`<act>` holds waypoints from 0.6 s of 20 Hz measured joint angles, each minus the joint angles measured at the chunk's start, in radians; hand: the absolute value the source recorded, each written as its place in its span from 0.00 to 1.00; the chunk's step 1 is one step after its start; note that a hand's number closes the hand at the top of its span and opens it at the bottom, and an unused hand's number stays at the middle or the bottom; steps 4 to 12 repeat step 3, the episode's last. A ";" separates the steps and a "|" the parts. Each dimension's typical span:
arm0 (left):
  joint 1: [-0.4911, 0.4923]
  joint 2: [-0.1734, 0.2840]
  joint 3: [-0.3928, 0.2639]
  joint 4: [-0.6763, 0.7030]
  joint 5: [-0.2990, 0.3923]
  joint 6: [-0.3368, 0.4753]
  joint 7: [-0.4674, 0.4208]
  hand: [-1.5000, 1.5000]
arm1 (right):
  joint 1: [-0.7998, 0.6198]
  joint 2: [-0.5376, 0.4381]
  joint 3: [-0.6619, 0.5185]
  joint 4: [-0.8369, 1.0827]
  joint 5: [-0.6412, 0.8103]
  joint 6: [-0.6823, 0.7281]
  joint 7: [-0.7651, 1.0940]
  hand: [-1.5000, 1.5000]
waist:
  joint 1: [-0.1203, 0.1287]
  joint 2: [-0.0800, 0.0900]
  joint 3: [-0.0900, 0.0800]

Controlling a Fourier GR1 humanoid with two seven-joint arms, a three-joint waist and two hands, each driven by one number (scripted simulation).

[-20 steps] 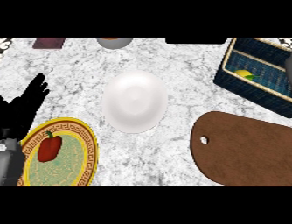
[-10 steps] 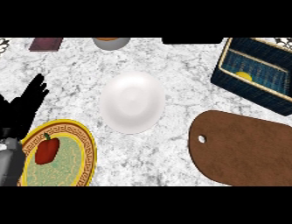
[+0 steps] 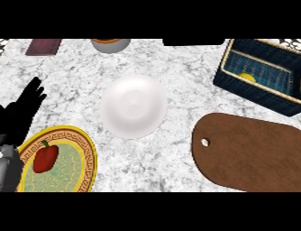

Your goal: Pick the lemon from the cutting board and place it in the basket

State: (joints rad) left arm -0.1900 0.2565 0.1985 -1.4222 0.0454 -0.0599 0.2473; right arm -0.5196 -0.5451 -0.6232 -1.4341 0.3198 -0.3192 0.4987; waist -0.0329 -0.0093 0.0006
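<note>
Lying in the dark basket [image 3: 293, 97], the lemon [image 3: 247, 77] shows yellow; left hand [image 3: 12, 115] rests open-fingered.

The left hand [image 3: 12, 115] rests open at the left edge, fingers up.

One head view looks steeply down at the counter [image 3: 180, 58].

Bright even light; faint shadows; soft sheen on white bowl [image 3: 134, 106]
</note>
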 measured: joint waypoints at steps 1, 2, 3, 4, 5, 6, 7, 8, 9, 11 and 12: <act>0.005 -0.002 -0.001 -0.003 -0.001 0.000 -0.002 0.50 | 0.043 -0.011 -0.025 -0.032 -0.040 0.043 0.002 0.00 | -0.002 0.000 0.000; 0.009 -0.005 -0.003 -0.007 -0.003 0.003 -0.002 0.50 | 0.085 -0.021 -0.053 -0.053 -0.080 0.083 -0.009 0.00 | -0.002 0.000 0.000; 0.016 -0.008 -0.005 -0.013 -0.002 0.002 -0.003 0.50 | 0.120 -0.038 -0.079 -0.074 -0.116 0.124 -0.008 0.00 | 0.000 0.001 0.000; 0.016 -0.008 -0.005 -0.013 -0.002 0.002 -0.003 0.50 | 0.120 -0.038 -0.079 -0.074 -0.116 0.124 -0.008 0.00 | 0.000 0.001 0.000; 0.016 -0.008 -0.005 -0.013 -0.002 0.002 -0.003 0.50 | 0.120 -0.038 -0.079 -0.074 -0.116 0.124 -0.008 0.00 | 0.000 0.001 0.000; 0.016 -0.008 -0.005 -0.013 -0.002 0.002 -0.003 0.50 | 0.120 -0.038 -0.079 -0.074 -0.116 0.124 -0.008 0.00 | 0.000 0.001 0.000; 0.016 -0.008 -0.005 -0.013 -0.002 0.002 -0.003 0.50 | 0.120 -0.038 -0.079 -0.074 -0.116 0.124 -0.008 0.00 | 0.000 0.001 0.000; 0.016 -0.008 -0.005 -0.013 -0.002 0.002 -0.003 0.50 | 0.120 -0.038 -0.079 -0.074 -0.116 0.124 -0.008 0.00 | 0.000 0.001 0.000; 0.016 -0.008 -0.005 -0.013 -0.002 0.002 -0.003 0.50 | 0.120 -0.038 -0.079 -0.074 -0.116 0.124 -0.008 0.00 | 0.000 0.001 0.000; 0.016 -0.008 -0.005 -0.013 -0.002 0.002 -0.003 0.50 | 0.120 -0.038 -0.079 -0.074 -0.116 0.124 -0.008 0.00 | 0.000 0.001 0.000; 0.016 -0.008 -0.005 -0.013 -0.002 0.002 -0.003 0.50 | 0.120 -0.038 -0.079 -0.074 -0.116 0.124 -0.008 0.00 | 0.000 0.001 0.000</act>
